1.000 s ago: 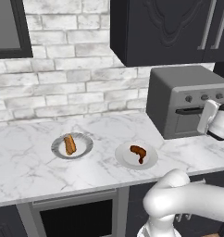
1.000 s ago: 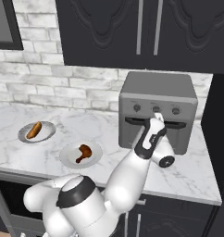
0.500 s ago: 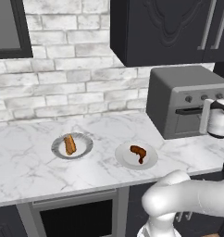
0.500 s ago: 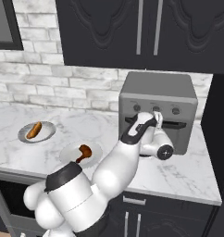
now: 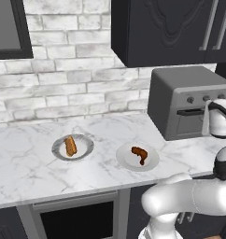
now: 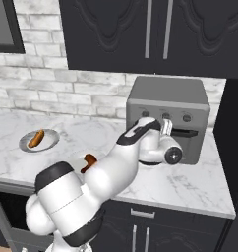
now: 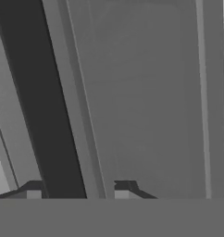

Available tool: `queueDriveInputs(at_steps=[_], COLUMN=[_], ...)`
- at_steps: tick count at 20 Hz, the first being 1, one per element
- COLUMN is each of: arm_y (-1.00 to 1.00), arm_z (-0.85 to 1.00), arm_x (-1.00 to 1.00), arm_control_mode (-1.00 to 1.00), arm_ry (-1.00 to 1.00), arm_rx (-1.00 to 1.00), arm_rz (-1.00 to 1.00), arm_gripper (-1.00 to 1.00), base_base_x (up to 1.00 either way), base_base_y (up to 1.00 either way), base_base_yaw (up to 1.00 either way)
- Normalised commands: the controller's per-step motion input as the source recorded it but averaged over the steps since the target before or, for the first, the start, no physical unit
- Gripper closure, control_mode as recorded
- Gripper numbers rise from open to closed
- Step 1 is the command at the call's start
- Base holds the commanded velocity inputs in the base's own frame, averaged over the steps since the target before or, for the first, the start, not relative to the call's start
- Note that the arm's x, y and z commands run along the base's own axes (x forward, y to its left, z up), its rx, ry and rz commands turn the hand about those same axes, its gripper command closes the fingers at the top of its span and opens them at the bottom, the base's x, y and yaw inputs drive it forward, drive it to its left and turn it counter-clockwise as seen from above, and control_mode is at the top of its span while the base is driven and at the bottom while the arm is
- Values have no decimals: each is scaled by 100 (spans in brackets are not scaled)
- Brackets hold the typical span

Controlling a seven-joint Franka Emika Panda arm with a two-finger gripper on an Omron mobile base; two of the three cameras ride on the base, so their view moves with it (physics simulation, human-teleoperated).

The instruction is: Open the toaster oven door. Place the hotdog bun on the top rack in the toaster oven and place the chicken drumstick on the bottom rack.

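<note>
The toaster oven [image 5: 189, 91] [image 6: 165, 93] stands at the counter's right end. Its door [image 5: 189, 125] [image 6: 186, 145] [image 7: 151, 102] looks closed. My gripper [image 5: 207, 112] [image 6: 166, 128] [image 7: 79, 189] is right at the door's dark bar handle [image 5: 189, 112] [image 6: 186, 132] [image 7: 44, 106], open. In the hand view the bar runs between my fingertips [image 7: 33, 190], close to one and with a gap to the other. The hotdog bun [image 5: 70, 145] [image 6: 36, 138] lies on a plate at the left. The chicken drumstick [image 5: 139, 154] [image 6: 89, 161] lies on a second plate, partly behind my arm in the right base view.
Both plates [image 5: 84, 151] [image 5: 126, 158] rest on the marble counter [image 5: 26, 168]. Black upper cabinets [image 6: 155, 34] hang over the toaster oven. A brick wall [image 5: 63, 74] backs the counter, and a tall dark panel [image 6: 234, 147] stands to the oven's right.
My hand has risen a little against the door front and settled at the handle. The elbow has swung. The fingers have spread slightly. Door, bun and drumstick have not moved.
</note>
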Motion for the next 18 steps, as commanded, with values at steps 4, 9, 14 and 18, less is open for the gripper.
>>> queueDriveInputs(at_steps=[4,9,14,18], arm_y=[53,55,48,51], arm_z=[-87,-100,-100,-100], arm_x=[4,-27,-42,-47], arm_control_mode=[-100,-100,-100,-100], arm_ry=[13,16,21,20], arm_rx=[8,3,3,2], arm_rz=[-3,0,0,0], arm_gripper=[100,100,100,100], base_base_x=[0,0,0,0], base_base_y=[0,0,0,0], base_base_yaw=[0,0,0,0])
